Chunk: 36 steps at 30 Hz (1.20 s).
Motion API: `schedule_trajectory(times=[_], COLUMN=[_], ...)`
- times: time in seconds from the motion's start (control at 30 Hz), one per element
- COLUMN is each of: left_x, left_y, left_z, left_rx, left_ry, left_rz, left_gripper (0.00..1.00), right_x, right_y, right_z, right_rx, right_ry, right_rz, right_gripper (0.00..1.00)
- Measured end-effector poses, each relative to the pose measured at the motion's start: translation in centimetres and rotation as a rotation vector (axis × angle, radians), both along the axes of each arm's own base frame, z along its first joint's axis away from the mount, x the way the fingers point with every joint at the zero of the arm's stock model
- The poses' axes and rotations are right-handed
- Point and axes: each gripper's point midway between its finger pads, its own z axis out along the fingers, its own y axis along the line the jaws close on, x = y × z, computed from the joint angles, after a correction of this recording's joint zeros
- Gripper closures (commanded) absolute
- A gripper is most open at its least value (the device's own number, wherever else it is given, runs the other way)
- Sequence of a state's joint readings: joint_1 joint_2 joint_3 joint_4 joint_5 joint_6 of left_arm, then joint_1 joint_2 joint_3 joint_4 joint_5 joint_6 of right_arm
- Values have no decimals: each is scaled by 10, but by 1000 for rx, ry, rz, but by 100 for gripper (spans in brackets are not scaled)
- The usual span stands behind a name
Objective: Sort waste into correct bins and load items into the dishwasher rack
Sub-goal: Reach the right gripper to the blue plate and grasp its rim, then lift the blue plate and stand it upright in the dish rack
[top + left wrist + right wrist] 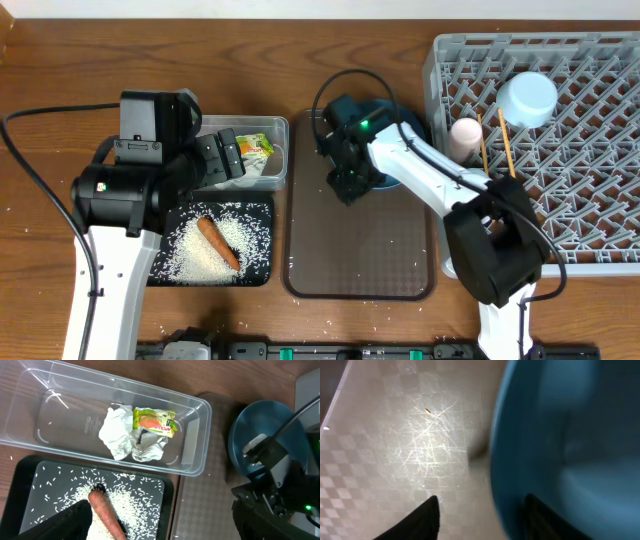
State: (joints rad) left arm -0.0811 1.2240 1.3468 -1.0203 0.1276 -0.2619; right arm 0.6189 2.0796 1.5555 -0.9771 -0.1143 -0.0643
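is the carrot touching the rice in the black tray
Touching. The left wrist view shows the carrot lying on the rice pile, with grains right against its side.

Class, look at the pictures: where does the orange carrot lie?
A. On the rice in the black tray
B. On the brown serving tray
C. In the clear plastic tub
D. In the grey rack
A: the carrot lies on the rice in the black tray, while the clear tub holds the wrapper and crumpled white paper.
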Motion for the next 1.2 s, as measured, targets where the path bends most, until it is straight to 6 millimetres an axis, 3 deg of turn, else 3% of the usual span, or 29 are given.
schedule_trajectory(times=[0.07,0.13,0.17,0.4,0.5,0.57,0.7,0.77,0.9,1.0,1.1,1.2], left_x=[0,0,0,0,0,0,0,0,0,0,0,0], left_y=[0,0,0,0,0,0,0,0,0,0,0,0], left_z=[0,0,0,0,0,0,0,0,0,0,0,0], left_rx=[0,0,0,0,0,0,0,0,0,0,0,0], left_ry=[0,0,0,0,0,0,0,0,0,0,0,0], left_rz=[0,0,0,0,0,0,0,0,0,0,0,0], left_gripper=[8,8,8,8,8,8,8,8,8,8,8,8], right_x=[0,0,1,2,-4,-9,-25,-36,-52,-62,-69,-76], right_y=[1,1,1,0,5,14,30,28,-6,-51,-89,-122], right_z=[0,0,0,5,17,35,99,139,212,250,270,278], right_rx=[-2,-4,-7,-20,29,98,284,363,479,535,593,653], right_ry=[-3,-7,-11,-27,-11,-9,-37,-73,-168,-217,-231,-204], right_rz=[6,7,11,14,17,24,52,64,14,-87,-180,-269], right_gripper=[71,94,99,99,99,99,99,99,99,99,99,99])
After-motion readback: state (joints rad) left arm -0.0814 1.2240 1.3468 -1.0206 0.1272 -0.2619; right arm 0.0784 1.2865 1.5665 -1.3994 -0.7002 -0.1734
